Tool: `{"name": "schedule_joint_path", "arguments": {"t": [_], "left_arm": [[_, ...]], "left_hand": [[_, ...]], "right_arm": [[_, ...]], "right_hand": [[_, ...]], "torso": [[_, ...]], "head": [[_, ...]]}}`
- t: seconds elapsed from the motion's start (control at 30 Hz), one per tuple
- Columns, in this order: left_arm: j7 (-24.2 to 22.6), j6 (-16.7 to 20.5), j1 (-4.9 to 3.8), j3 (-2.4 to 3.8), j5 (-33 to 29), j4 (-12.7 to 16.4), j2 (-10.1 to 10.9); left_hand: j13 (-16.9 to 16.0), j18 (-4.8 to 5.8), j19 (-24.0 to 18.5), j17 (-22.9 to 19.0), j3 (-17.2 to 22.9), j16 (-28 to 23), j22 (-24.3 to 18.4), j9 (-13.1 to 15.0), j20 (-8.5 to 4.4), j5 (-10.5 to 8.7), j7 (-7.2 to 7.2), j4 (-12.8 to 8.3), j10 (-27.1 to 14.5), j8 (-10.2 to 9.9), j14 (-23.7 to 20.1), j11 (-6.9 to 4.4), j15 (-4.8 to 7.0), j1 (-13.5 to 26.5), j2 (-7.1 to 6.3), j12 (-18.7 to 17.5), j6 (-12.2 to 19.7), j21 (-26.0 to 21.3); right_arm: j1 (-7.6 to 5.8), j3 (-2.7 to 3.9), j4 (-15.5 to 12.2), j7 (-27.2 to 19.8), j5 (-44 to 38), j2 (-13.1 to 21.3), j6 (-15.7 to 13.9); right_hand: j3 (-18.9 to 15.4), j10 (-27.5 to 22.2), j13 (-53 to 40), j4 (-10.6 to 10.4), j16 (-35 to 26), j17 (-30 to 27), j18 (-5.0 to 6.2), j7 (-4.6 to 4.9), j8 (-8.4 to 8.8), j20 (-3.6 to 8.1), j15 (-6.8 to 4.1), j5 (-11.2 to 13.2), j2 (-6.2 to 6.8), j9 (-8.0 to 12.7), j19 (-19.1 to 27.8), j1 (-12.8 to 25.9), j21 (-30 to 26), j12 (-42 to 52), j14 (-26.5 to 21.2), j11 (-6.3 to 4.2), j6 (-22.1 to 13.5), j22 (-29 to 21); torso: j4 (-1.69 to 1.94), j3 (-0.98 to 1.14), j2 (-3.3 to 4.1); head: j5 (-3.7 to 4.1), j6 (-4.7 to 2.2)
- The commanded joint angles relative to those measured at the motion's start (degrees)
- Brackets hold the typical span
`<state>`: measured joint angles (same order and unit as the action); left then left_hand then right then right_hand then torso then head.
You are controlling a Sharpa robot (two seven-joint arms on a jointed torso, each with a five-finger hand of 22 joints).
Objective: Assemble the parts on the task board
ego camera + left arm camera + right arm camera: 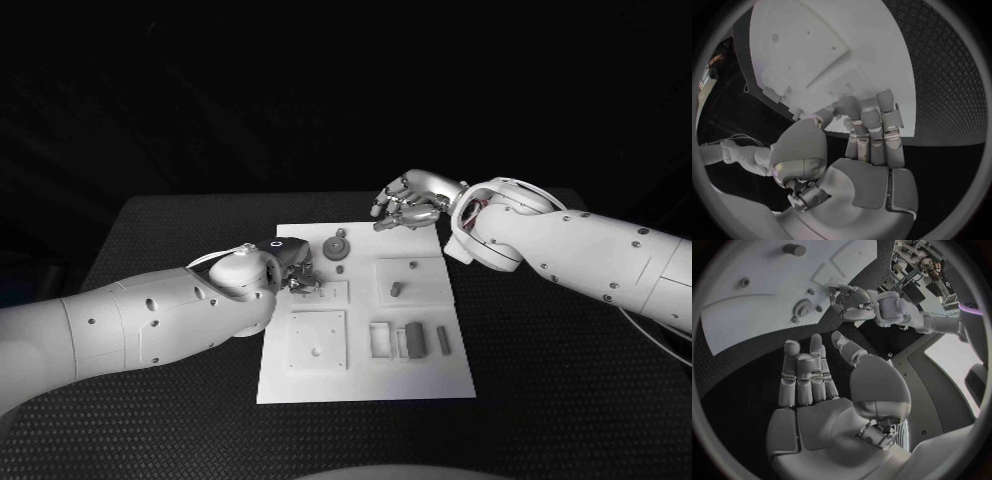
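Head view shows the white task board (pixel 368 385) lying in the middle of the black table (pixel 173 230), with both arms reaching over its far half. The left hand (pixel 293 268) sits at the board's left edge, about halfway along it, fingers curled down onto a small raised rectangular plate there; whether it pinches anything under those fingers I cannot tell. In the left wrist view that hand's fingers (pixel 873 132) lie close together, tips at the board's edge, and nothing is visibly clamped between them.

The right hand (pixel 413 203) hovers at the board's far edge, near its far right corner, fingers bent inward. From the right wrist view the right hand's fingers (pixel 804 372) stand side by side, fairly straight, the thumb apart, holding nothing.

On the board, a round gear-like part (pixel 336 248) lies near the far edge, between the two hands. A small peg (pixel 395 288) stands in a square frame at the board's right middle. Nearer the front edge, a dark block (pixel 415 338) rests beside a thinner bar (pixel 443 340), both close to the right edge. A large square plate (pixel 316 340) occupies the front left area.
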<state>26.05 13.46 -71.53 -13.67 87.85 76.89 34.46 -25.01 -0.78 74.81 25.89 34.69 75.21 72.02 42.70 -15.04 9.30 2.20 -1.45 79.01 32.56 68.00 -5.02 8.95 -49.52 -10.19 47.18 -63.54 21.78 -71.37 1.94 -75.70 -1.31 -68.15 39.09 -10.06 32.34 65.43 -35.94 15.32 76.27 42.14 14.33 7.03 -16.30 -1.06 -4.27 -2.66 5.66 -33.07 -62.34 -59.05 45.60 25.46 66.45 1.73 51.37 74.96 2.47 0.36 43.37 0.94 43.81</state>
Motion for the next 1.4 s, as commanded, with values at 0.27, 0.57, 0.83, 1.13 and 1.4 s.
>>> {"name": "schedule_joint_path", "arguments": {"t": [0.27, 0.57, 0.83, 1.13, 1.4], "left_arm": [[-0.2, -0.1, 0.09, 0.04, -0.2, 0.1, 0.1], [0.2, -0.1, 0.15, 0.04, -0.2, 0.2, 0.2], [0.3, 0.1, 0.18, 0.05, -0.2, 0.3, 0.3], [0.2, 0.1, 0.23, 0.05, -0.2, 0.3, 0.4], [0.2, 0.4, 0.24, 0.05, -0.5, 0.4, 0.5]], "left_hand": [[0.1, 0.77, 0.1, -0.2, 0.2, 0.1, 0.2, 0.1, 0.08, -0.11, -2.76, 1.3, -3.0, -0.4, -1.0, -0.52, 0.82, -0.3, -1.48, -0.2, -3.6, -0.5], [0.1, 0.77, 0.3, -0.3, 0.2, 0.3, 0.3, 0.2, 0.02, -0.16, -2.8, 2.3, -3.0, -0.3, -1.0, -0.63, 0.92, -0.6, -2.26, 0.0, -3.7, -0.6], [0.1, 0.78, 0.4, -0.5, 0.1, 0.4, 0.5, 0.3, -0.01, -0.19, -2.75, 3.8, -3.3, -0.3, -1.1, -0.61, 1.07, -1.0, -4.37, 0.1, -3.4, -0.9], [0.1, 0.78, 0.2, -0.6, -0.2, 0.4, 0.6, 0.4, 0.04, -0.33, -2.64, 4.3, -3.6, -0.3, -1.4, -0.52, 1.06, -1.5, -5.39, 0.1, -3.1, -1.1], [0.2, 0.78, 0.2, -0.6, -0.3, 0.4, 0.7, 0.4, 0.07, -0.36, -2.6, 4.5, -3.7, -0.3, -1.5, -0.47, 1.05, -1.7, -5.64, 0.1, -3.0, -1.2]], "right_arm": [[0.06, 0.02, 0.0, -0.1, 0.1, -0.1, 0.6], [0.09, 0.02, 0.0, -0.1, 0.1, -0.1, 0.7], [0.11, 0.02, 0.0, -0.1, 0.1, 0.0, 0.7], [0.13, 0.02, 0.0, -0.1, 0.1, 0.0, 0.7], [0.15, 0.02, 0.0, -0.1, 0.2, 0.1, 0.7]], "right_hand": [[0.0, 0.0, 0.1, -0.5, -0.3, -0.1, 0.67, 1.33, 0.27, -0.13, 0.17, -0.2, 0.07, 0.0, 0.3, 0.5, -0.2, -0.4, -0.4, 0.46, 1.0, 0.7], [0.0, 0.0, 0.1, -0.5, -0.3, -0.1, 0.67, 1.34, 0.29, -0.12, 0.17, -0.2, 0.1, 0.0, 0.3, 0.5, -0.2, -0.4, -0.4, 0.46, 1.0, 0.7], [0.0, -0.1, 0.1, -0.5, -0.3, -0.1, 0.67, 1.35, 0.31, -0.12, 0.18, -0.2, 0.13, 0.0, 0.3, 0.5, -0.2, -0.4, -0.4, 0.47, 0.9, 0.7], [0.0, -0.1, 0.1, -0.5, -0.3, -0.1, 0.67, 1.36, 0.34, -0.11, 0.19, -0.2, 0.15, -0.1, 0.3, 0.5, -0.2, -0.4, -0.4, 0.48, 0.9, 0.7], [0.0, -0.1, 0.1, -0.5, -0.3, -0.1, 0.67, 1.36, 0.35, -0.11, 0.19, -0.2, 0.15, -0.1, 0.3, 0.5, -0.2, -0.4, -0.4, 0.48, 0.9, 0.8]], "torso": [[0.01, -0.03, -0.02], [0.01, 0.0, 0.01], [0.01, -0.01, 0.01], [0.01, 0.01, 0.01], [0.03, -0.01, 0.02]], "head": [[0.07, -0.01], [0.06, 0.0], [0.1, -0.03], [0.17, -0.05], [0.2, -0.14]]}}
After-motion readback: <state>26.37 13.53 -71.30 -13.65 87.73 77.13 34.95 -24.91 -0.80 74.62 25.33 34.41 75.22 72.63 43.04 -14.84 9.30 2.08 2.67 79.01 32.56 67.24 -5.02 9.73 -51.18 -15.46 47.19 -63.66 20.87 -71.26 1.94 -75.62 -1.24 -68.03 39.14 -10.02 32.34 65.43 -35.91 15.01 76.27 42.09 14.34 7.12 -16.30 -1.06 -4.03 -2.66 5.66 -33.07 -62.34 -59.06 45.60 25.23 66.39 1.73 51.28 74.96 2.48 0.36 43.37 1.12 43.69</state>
